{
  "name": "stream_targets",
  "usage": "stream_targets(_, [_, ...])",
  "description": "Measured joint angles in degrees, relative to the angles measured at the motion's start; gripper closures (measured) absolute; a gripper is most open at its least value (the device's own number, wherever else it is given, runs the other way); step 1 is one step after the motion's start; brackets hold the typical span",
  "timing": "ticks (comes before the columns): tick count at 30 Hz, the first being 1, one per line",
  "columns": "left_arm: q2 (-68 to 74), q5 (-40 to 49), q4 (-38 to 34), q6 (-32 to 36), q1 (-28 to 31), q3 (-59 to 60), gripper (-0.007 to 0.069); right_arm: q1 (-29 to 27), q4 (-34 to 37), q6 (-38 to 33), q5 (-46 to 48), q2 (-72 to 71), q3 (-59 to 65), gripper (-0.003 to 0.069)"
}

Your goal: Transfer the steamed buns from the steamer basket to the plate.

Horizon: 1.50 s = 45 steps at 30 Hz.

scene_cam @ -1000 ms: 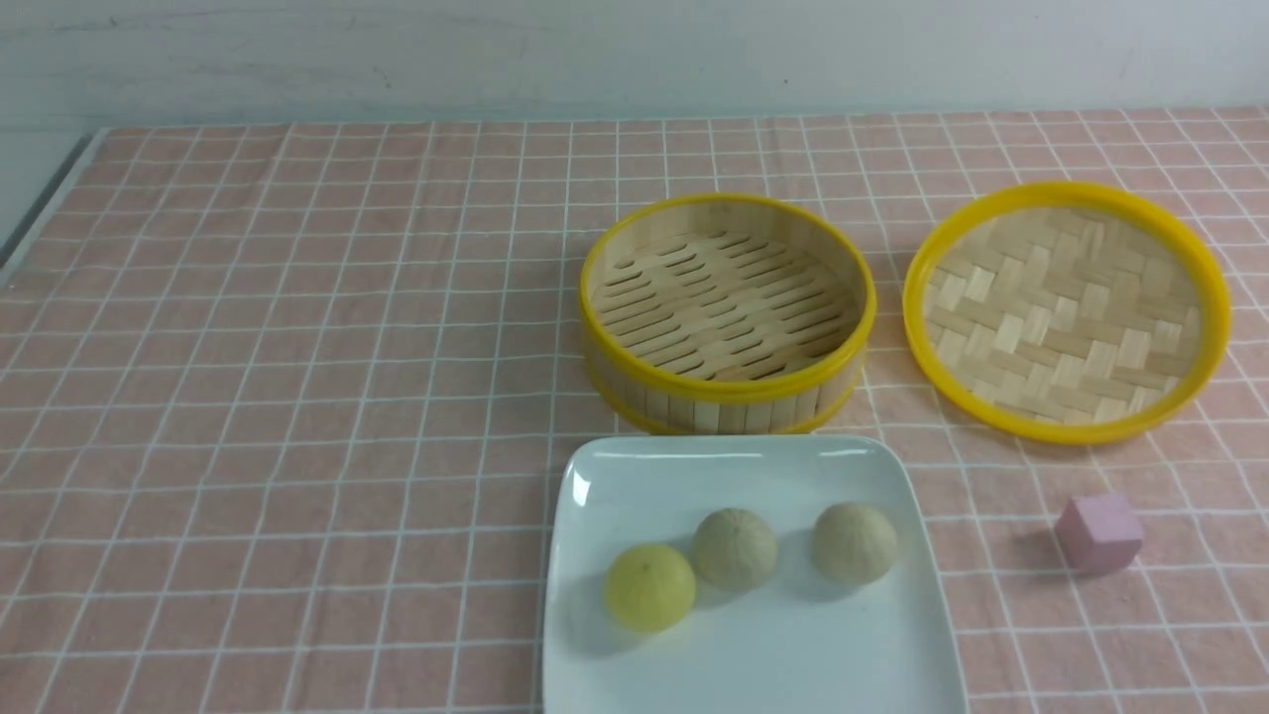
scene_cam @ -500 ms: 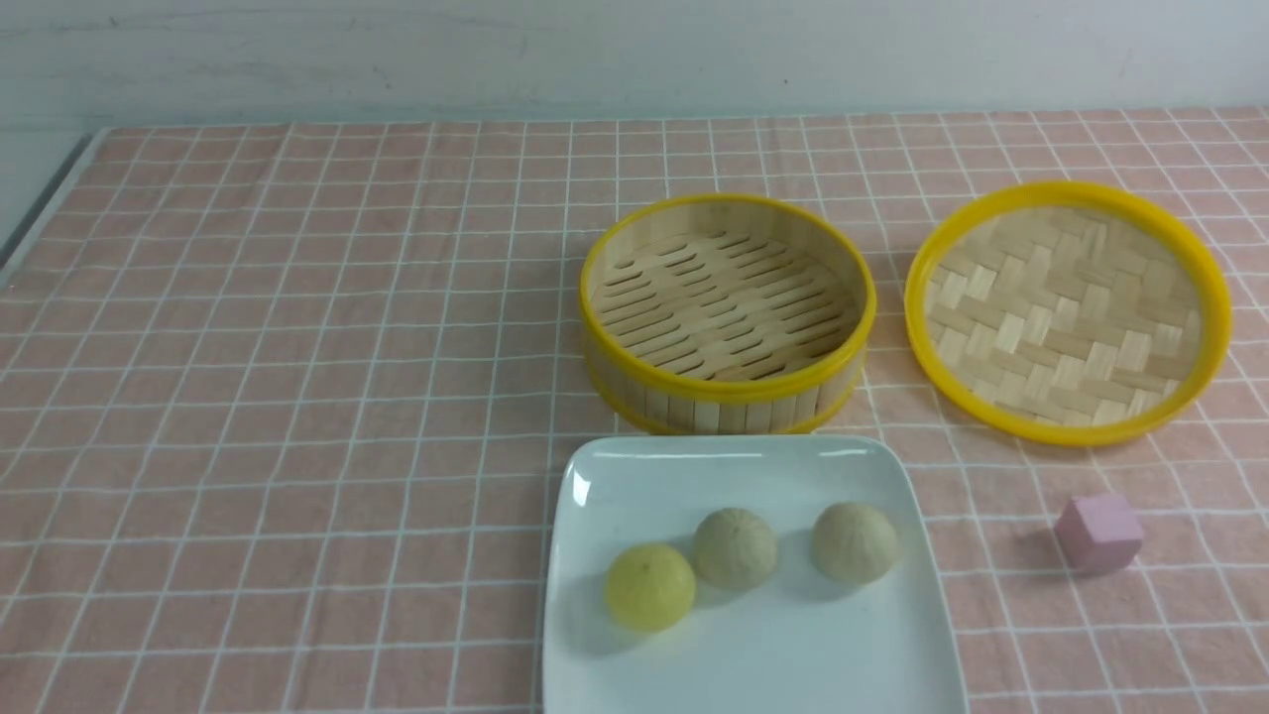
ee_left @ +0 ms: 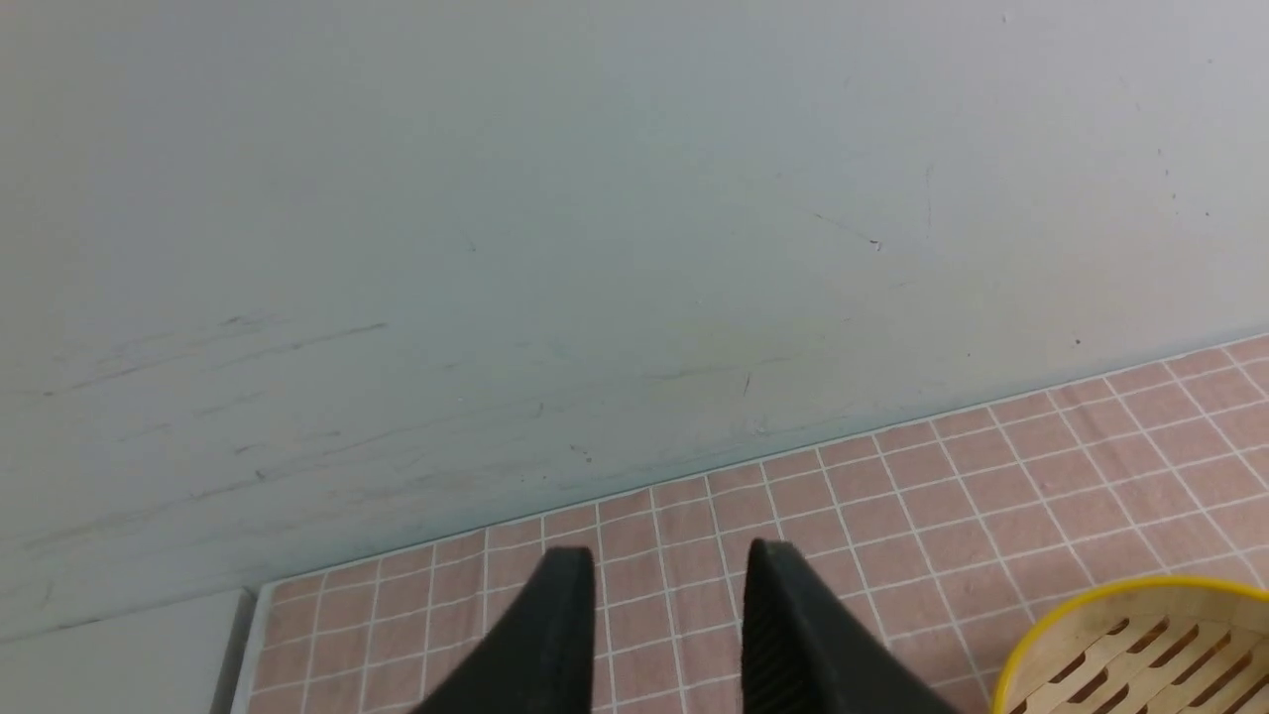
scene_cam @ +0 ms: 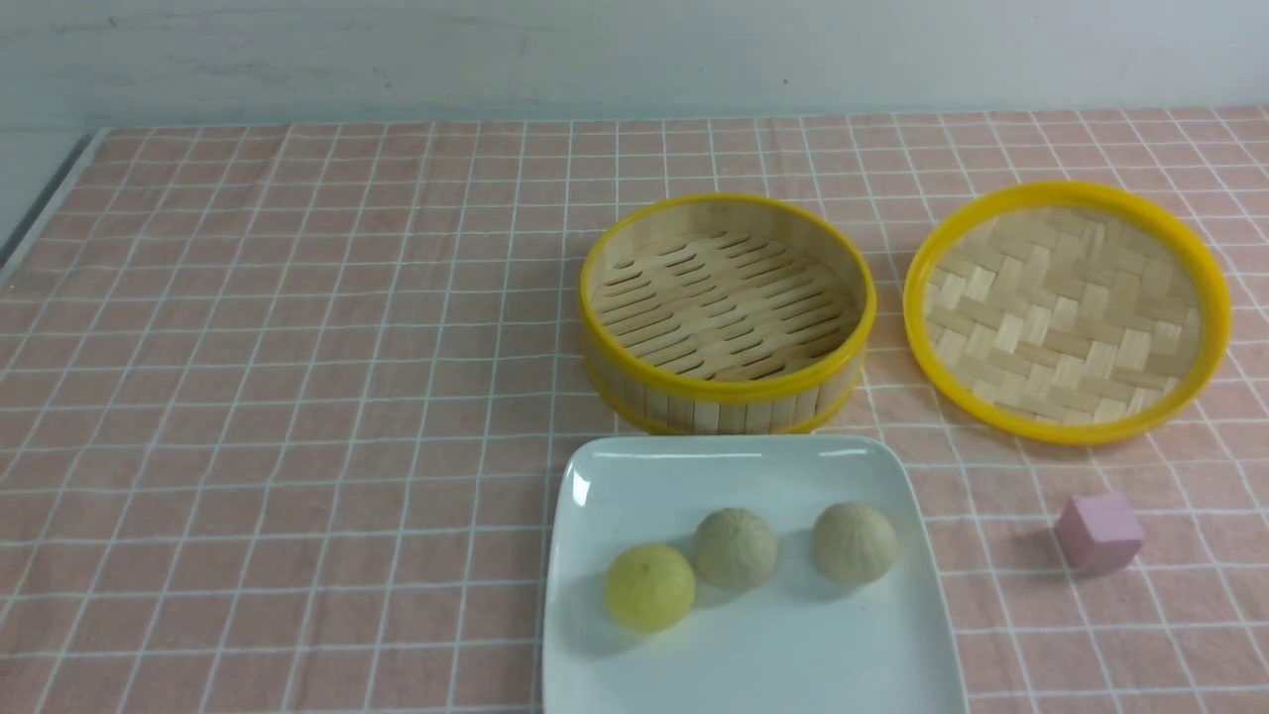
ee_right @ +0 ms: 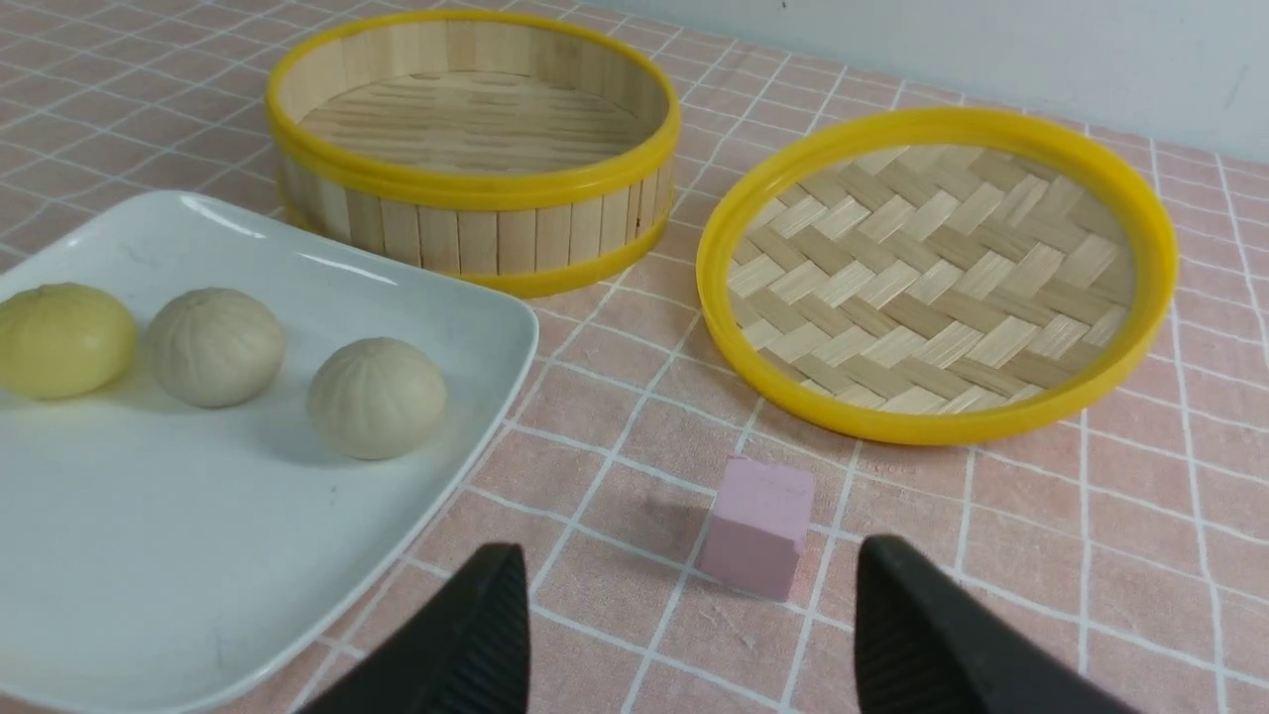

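Observation:
Three steamed buns lie on the white square plate [scene_cam: 753, 476]: a yellow bun [scene_cam: 649, 586], a beige bun [scene_cam: 735, 547] and a second beige bun [scene_cam: 854, 541]. The bamboo steamer basket [scene_cam: 727, 397] stands just behind the plate with nothing in it. Neither arm shows in the front view. My right gripper [ee_right: 689, 560] hangs open and holds nothing, over the cloth close to the pink cube, with the plate [ee_right: 248, 555] and buns [ee_right: 376, 397] off to one side. My left gripper [ee_left: 669, 560] is open and holds nothing, pointing at the wall, with the basket rim [ee_left: 1100, 600] at the frame corner.
A shallow yellow-rimmed woven tray [scene_cam: 1067, 312] lies right of the basket. A pink cube [scene_cam: 1098, 533] sits on the checked cloth right of the plate. The wall runs along the table's far edge, and the table's left edge [scene_cam: 40, 213] shows at the far left.

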Motion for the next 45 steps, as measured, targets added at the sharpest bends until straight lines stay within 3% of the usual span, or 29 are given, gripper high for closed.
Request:
stream_targets(18, [1.05,-6.24,-0.59,1.42,0.0,0.0,0.0386,0.0,0.29,0.0,0.25,0.0,0.84,0.0216])
stream_targets(32, [6.24,-8.85,-19.16,1.33,0.0,0.12,0.0384,0.0,0.42,0.05,0.42,0.0,0.97,0.0216])
stream_targets(45, [10.2,-4.18,-15.74,1.31,0.0,0.19,0.0384,0.0,0.45,0.05,0.42,0.0,0.97,0.0216])
